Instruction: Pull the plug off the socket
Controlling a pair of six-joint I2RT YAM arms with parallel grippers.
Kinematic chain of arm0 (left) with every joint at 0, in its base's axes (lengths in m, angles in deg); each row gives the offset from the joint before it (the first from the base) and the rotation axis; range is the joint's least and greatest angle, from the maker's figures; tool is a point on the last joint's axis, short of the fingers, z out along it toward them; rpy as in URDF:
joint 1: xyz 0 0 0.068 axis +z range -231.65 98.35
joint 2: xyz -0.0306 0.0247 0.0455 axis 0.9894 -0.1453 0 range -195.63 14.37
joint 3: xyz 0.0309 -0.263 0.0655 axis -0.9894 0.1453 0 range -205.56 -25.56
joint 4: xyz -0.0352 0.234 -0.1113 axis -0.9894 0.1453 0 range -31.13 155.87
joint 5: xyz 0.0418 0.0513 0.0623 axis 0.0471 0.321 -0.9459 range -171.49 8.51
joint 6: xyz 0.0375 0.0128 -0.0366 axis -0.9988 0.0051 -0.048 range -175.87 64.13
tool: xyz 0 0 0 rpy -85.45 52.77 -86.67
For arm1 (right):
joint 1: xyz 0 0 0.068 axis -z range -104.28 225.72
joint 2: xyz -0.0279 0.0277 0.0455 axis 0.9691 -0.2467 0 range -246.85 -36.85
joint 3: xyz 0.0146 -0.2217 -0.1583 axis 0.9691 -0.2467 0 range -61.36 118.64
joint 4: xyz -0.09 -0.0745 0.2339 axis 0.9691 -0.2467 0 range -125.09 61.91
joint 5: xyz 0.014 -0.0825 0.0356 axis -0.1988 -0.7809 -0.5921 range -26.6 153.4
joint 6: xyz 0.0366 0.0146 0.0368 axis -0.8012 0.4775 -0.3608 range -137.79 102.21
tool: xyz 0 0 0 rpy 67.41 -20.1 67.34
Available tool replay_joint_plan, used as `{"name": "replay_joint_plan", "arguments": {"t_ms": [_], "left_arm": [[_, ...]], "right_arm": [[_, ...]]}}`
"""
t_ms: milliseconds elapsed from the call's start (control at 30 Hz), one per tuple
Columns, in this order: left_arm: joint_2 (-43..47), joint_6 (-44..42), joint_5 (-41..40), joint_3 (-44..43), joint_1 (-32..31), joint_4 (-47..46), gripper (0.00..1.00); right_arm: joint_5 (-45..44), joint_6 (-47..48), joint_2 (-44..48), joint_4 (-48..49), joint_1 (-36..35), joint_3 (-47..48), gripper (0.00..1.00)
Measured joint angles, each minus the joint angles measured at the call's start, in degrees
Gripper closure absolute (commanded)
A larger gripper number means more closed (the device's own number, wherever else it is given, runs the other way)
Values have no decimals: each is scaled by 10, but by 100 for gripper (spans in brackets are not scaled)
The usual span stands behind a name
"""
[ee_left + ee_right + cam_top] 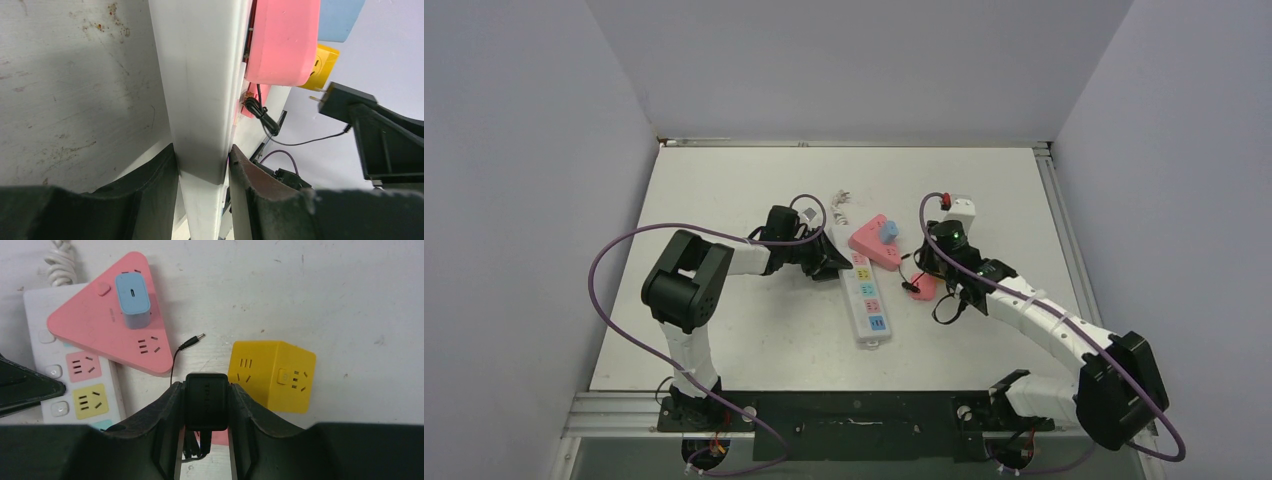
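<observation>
The socket, a long white power strip [869,300] with coloured outlets, lies mid-table. My left gripper [832,262] is shut on its far end; in the left wrist view [202,155] both fingers press the strip's white sides [200,100]. My right gripper [927,268] is shut on a black plug [206,400], held to the right of the strip and apart from it. The plug's metal prongs [315,98] show bare in the left wrist view. The strip's pink and yellow outlets [85,385] show at the left of the right wrist view.
A pink triangular adapter [107,332] with a blue charger [132,300] sits on the strip's far end. A yellow cube socket [272,375] stands just right of the plug. A thin black lead with a barrel tip [192,342] trails from the plug. The white block [959,210] farther back is part of my right wrist.
</observation>
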Motion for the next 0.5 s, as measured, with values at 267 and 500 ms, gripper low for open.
{"name": "replay_joint_plan", "arguments": {"t_ms": [267,500], "left_arm": [[0,1,0,0,0,0,100],[0,1,0,0,0,0,100]], "right_arm": [[23,-18,-73,28,11,-9,88],[37,-24,-111,37,22,-13,75]]}}
